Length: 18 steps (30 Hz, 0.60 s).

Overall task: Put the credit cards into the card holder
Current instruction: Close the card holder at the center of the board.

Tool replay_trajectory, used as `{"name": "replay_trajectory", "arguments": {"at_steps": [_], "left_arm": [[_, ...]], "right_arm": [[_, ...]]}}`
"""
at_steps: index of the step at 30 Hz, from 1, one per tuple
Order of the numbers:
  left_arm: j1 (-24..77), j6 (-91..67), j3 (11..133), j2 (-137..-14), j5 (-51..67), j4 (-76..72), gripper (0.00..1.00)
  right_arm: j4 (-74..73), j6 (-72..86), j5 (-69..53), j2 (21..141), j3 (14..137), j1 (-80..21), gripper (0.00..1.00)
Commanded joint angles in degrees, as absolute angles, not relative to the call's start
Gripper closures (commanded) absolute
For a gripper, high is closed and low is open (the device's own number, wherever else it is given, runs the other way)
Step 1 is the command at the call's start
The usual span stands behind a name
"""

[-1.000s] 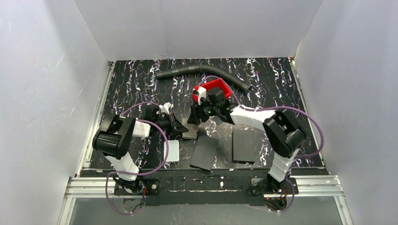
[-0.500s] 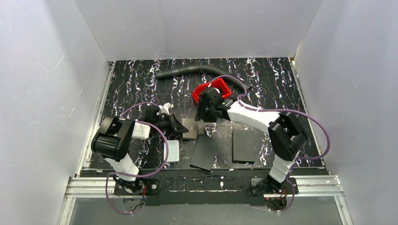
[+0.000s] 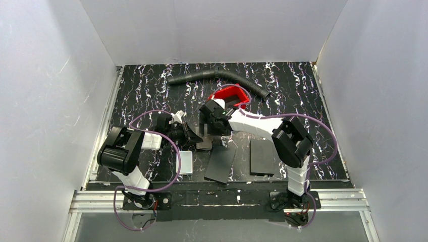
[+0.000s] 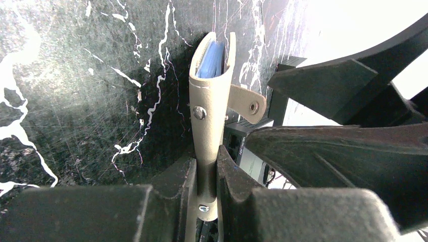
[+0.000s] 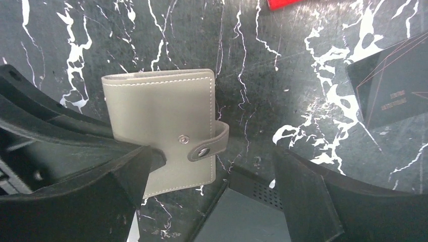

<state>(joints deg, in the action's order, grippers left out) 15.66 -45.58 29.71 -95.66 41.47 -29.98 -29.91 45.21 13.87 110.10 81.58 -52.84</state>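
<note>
The card holder is a grey-brown folded case, held roughly flat above the table. My left gripper is shut on its spine end, one finger on each face. Its clasp tab hangs unsnapped to the side, and a shiny blue inner face shows in the slightly parted far end. My right gripper is open wide, hovering just over the holder with its left finger beside the holder's face. A dark card lies on the table to the right of the holder.
Two flat black panels lie near the front edge, and a white box sits left of them. A red tray and a black corrugated hose lie at the back. White walls enclose the table.
My right gripper has swung from the red tray down and left to the card holder, and its jaws have opened wide. The left gripper has kept hold of the holder.
</note>
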Motion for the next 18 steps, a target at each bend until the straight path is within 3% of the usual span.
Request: {"name": "replay_trajectory", "arguments": {"at_steps": [1,3,6,8,18], "left_arm": [[15.96,-42.85,29.09,-94.7,35.34,-26.57,1.0],[16.06,-42.76,29.09,-94.7,35.02,-26.5,1.0],[16.09,-42.8,29.18,-94.79,34.79,-26.45,1.0],[16.15,-42.83,29.34,-94.77,34.76,-26.16,1.0],[16.39,-42.48,29.52,-94.87,34.39,-25.46,1.0]], "right_arm": [[-34.39,44.09,17.72,110.32,86.5,-52.91,0.04],[-33.51,44.74,17.2,110.53,85.89,-52.91,0.12],[-32.88,45.75,16.5,111.31,85.59,-52.91,0.35],[-32.84,46.03,16.37,112.18,86.23,-52.91,0.42],[-36.93,46.16,18.08,117.04,91.19,-53.93,0.43]]}}
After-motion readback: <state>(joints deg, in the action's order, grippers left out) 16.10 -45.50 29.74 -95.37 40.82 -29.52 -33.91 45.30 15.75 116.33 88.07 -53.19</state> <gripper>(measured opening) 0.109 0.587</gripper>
